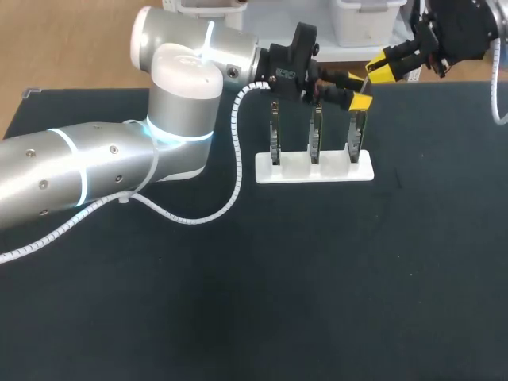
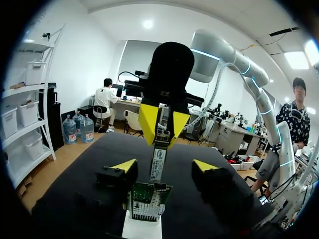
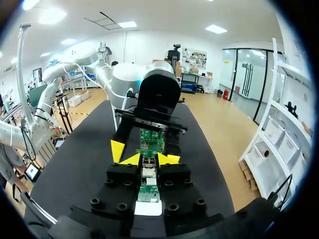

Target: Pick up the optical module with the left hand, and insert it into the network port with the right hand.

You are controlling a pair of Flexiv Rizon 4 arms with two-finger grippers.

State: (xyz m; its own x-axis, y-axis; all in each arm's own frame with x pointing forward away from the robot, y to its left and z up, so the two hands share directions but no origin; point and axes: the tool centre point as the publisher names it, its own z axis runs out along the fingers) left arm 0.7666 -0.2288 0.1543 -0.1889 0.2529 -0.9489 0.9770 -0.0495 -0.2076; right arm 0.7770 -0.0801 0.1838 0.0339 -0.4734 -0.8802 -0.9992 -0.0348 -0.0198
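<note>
Above white rack (image 1: 294, 169), upper centre, right end effector (image 3: 148, 159) pinching optical module (image 2: 158, 160), left end effector (image 2: 165, 167) wide; risk of tilted entry jamming network port (image 2: 146, 211).

The left arm (image 1: 32, 178) is silver-grey and round-jointed, dotted with dark screws (image 1: 113, 148), banded by pale-blue light rings (image 1: 80, 175), a white coiled cable (image 1: 239, 159) at its elbow's 4 o'clock.

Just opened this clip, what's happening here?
The right tool is shut on the optical module, holding it upright with its lower end at the top of the end circuit board on the white stand. The left tool is open, straddling that board. Whether the module has started going in cannot be told.
</note>
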